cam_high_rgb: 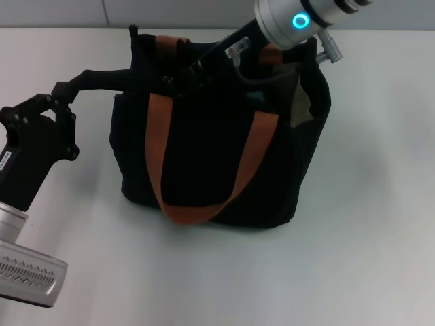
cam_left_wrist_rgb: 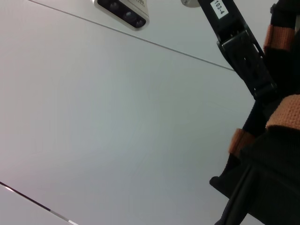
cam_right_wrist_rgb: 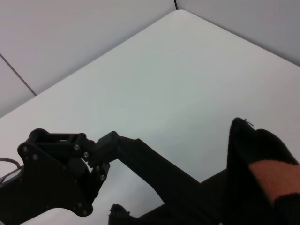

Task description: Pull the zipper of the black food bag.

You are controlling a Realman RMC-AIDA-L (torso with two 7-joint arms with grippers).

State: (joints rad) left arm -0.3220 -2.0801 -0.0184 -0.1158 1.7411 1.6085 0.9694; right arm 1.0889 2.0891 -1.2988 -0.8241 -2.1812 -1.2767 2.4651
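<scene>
Head view: the black food bag (cam_high_rgb: 217, 156) stands upright mid-desk (cam_high_rgb: 367, 258), its soft fabric and straps (cam_high_rgb: 204, 210) sagging. The left gripper (cam_high_rgb: 139, 76) reaches to its top left corner; the right gripper (cam_high_rgb: 183, 76) reaches over the top edge. The zipper is not visible; neither gripper's finger state can be told.

Left wrist view: bag fabric, strap (cam_left_wrist_rgb: 287, 112).

Right wrist view: the bag's corner (cam_right_wrist_rgb: 262, 154).

Judgement: light and floppy; brace the corner, pinch the pull tab.

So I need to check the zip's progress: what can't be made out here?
- Zipper: not visible in any view; in the head view the right arm covers the black food bag's top edge.
- Right gripper fingertips: lost among black fabric.
- Left gripper: its grip at the bag's corner is unclear.
</scene>
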